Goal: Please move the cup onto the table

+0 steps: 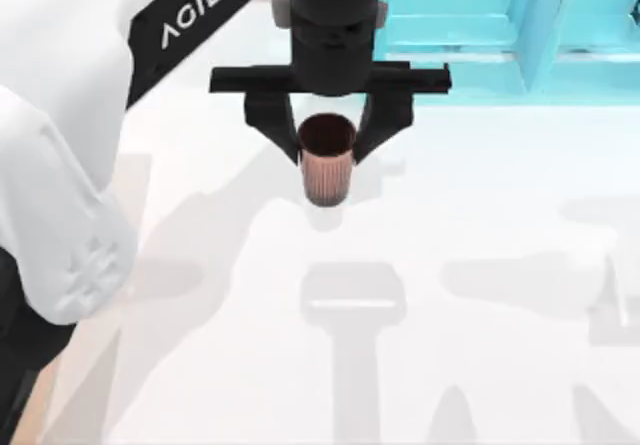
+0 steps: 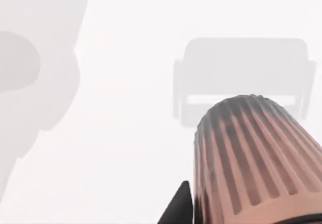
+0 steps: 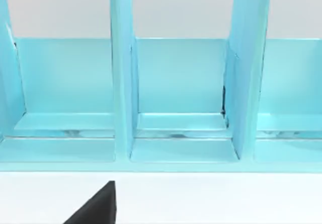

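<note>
while the left end effector (image 1: 328,150) hangs over the far middle of the counter (image 1: 480,265), its two black fingers (image 1: 268,125) are closed on the cup (image 1: 327,158), one on each side of the rim. the cup is a small reddish-brown tumbler with ribbed sides and a dark inside, held upright with its mouth toward the top camera. whether its base is touching the counter or hanging just above it cannot be told from above. a soft grey shadow of the end effector lies on the white surface nearer the camera, apart from the cup.

from the left wrist view the cup (image 2: 251,163) is seen close up along its ribbed wall, with a black fingertip (image 2: 178,209) just beside it and the glossy white counter (image 2: 126,108) beyond. a pale shadow of the end effector's shape falls on the counter past the cup.

a turquoise shelf unit (image 1: 500,25) stands at the far right of the counter, well apart from the cup. the right wrist view faces this shelf unit (image 3: 181,83) and its upright dividers, with a strip of white counter (image 3: 226,199) in front. a black piece of the right end effector (image 3: 98,206) shows at that view's edge; i cannot tell whether it is open or closed.
</note>
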Available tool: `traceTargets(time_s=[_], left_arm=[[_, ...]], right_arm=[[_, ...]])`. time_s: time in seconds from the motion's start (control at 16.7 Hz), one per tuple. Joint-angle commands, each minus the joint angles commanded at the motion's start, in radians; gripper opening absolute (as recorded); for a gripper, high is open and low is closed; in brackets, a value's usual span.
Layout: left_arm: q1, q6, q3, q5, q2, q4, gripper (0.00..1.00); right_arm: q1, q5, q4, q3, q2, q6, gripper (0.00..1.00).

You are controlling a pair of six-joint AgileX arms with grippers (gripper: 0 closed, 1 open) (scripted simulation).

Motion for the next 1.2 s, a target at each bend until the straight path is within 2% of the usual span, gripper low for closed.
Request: traceTargets(time_s=[0.24, 0.42, 0.72, 0.78, 0.96, 1.2], left_arm=[[-0.180, -0.175, 0.299, 0.002, 0.180, -0.099, 0.00], [-0.262, -0.257, 0.416, 0.002, 0.258, -0.141, 0.00], [-0.281, -0.276, 0.441, 0.002, 0.276, -0.150, 0.00], [-0.275, -0.273, 0.587, 0.000, 0.350, -0.118, 0.00], [-0.272, -0.274, 0.550, 0.000, 0.333, -0.094, 0.00], [-0.271, -0.275, 0.354, 0.000, 0.260, 0.010, 0.00]], right_arm=[[0.000, 0.000, 0.000, 0.000, 0.000, 0.000, 1.00], [0.000, 0.000, 0.000, 0.000, 0.000, 0.000, 1.00], [0.000, 0.000, 0.000, 0.000, 0.000, 0.000, 1.00], [0.000, 0.000, 0.000, 0.000, 0.000, 0.000, 1.00], [0.000, 0.000, 0.000, 0.000, 0.000, 0.000, 1.00], [0.000, 0.000, 0.000, 0.000, 0.000, 0.000, 1.00]])
